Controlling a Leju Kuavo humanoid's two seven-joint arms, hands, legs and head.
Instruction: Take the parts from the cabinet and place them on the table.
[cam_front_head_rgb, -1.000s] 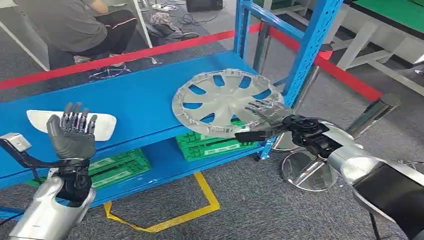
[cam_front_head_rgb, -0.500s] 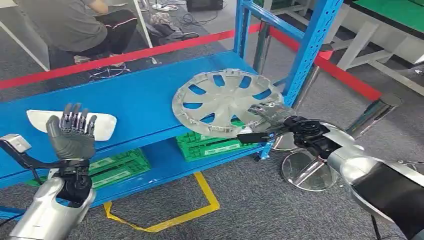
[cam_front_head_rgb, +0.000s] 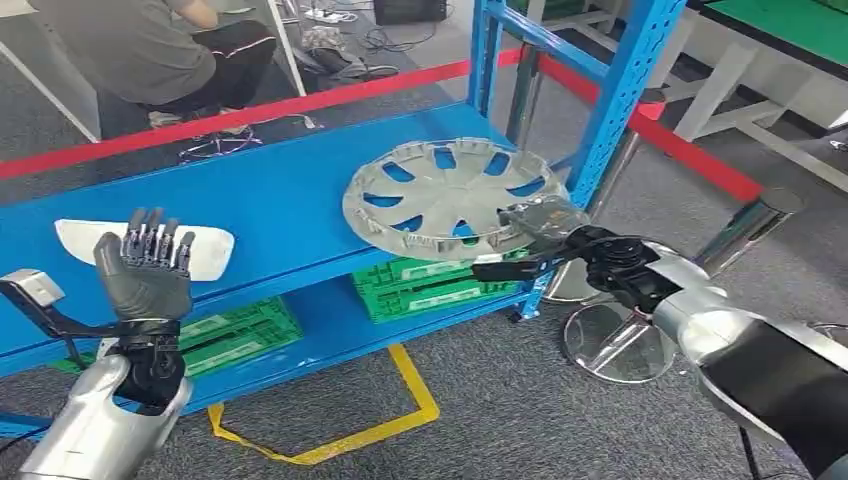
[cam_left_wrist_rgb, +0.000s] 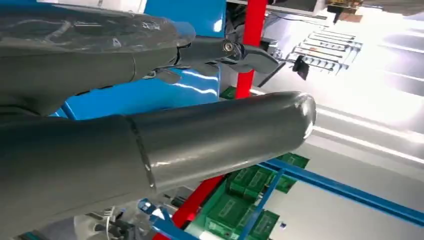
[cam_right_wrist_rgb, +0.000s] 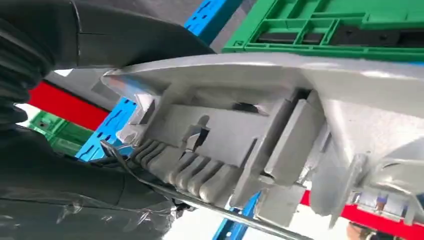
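At the near rim of the silver wheel cover (cam_front_head_rgb: 450, 203), the right hand (cam_front_head_rgb: 540, 228) is clamped, thumb beneath and fingers (cam_right_wrist_rgb: 185, 170) on top; the cover is held tilted above the blue shelf (cam_front_head_rgb: 290, 200). Far to its left, the left hand (cam_front_head_rgb: 145, 270) is raised with fingers spread, holding nothing, before a white part (cam_front_head_rgb: 205, 252) lying on the shelf.

The silver wheel cover (cam_front_head_rgb: 447, 203) overhung the front edge of the blue shelf (cam_front_head_rgb: 290, 200), with the blue upright post (cam_front_head_rgb: 612, 100) close on its right. Open carpet lay in front of the shelf. Green crates (cam_front_head_rgb: 425, 287) filled the lower shelf beneath, and a white part (cam_front_head_rgb: 200, 250) lay near the raised left robot hand (cam_front_head_rgb: 145, 270).
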